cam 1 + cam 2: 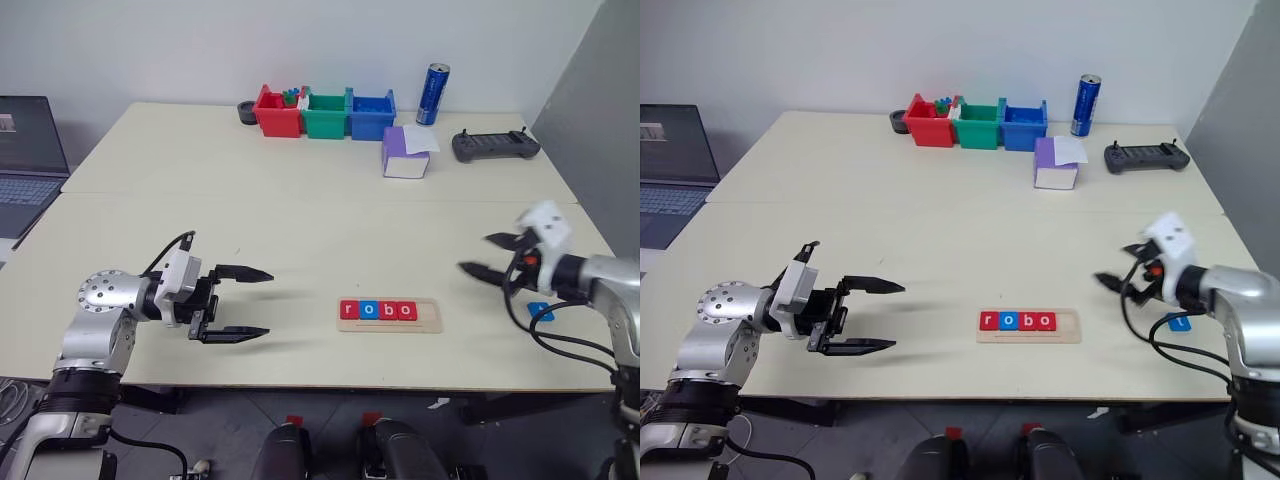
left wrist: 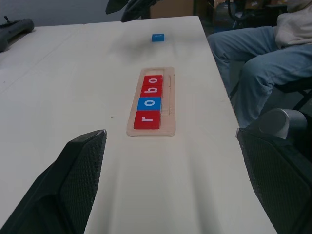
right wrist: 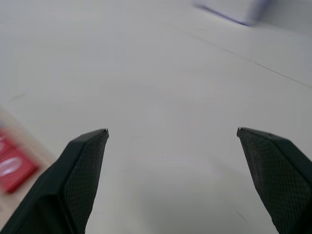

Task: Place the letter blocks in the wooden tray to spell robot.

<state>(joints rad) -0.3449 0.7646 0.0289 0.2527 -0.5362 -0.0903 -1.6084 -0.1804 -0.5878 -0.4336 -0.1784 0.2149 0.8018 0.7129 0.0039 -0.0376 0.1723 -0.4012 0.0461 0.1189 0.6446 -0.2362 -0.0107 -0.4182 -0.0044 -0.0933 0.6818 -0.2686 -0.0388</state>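
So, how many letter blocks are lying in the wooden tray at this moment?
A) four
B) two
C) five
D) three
A: the wooden tray holds four letter blocks reading r, o, b, o, with its last slot bare, while one blue block lies on the table near the right gripper.

Your pale bench (image 1: 300, 210) carries the wooden tray (image 1: 390, 313) near its front edge and a loose blue letter block (image 1: 540, 311) to its right. Along the back sit three coloured bins (image 1: 325, 113), a can (image 1: 433, 95), a purple-and-white box (image 1: 405, 155) and a black controller (image 1: 495, 146).
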